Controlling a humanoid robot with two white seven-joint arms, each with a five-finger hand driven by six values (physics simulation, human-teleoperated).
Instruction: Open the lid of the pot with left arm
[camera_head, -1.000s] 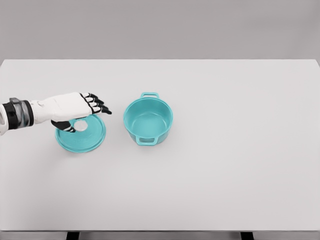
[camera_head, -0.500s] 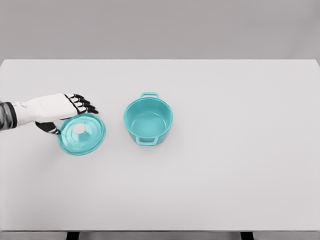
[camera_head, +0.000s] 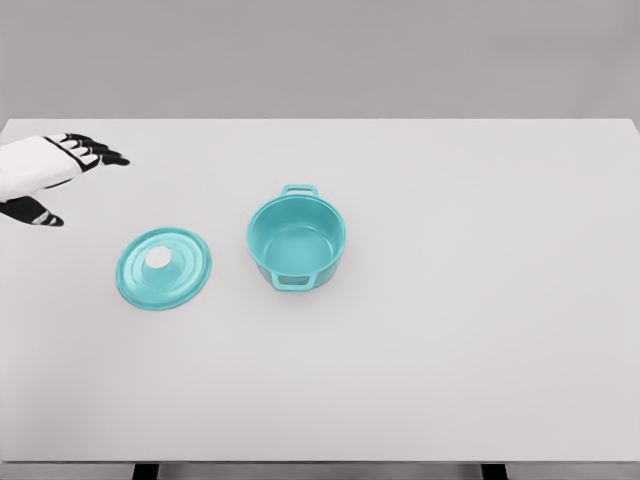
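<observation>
Lid (camera_head: 163, 268) apart from left hand (camera_head: 40, 175)

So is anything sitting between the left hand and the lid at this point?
Nothing visible. The left hand is open at the table's far left edge, and only bare white table lies between it and the lid. The lid lies flat, apart from the open pot on its right.

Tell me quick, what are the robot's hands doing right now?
Left hand: open, fingers spread, holding nothing, up and left of the lid.
Right hand: not in the picture.
</observation>
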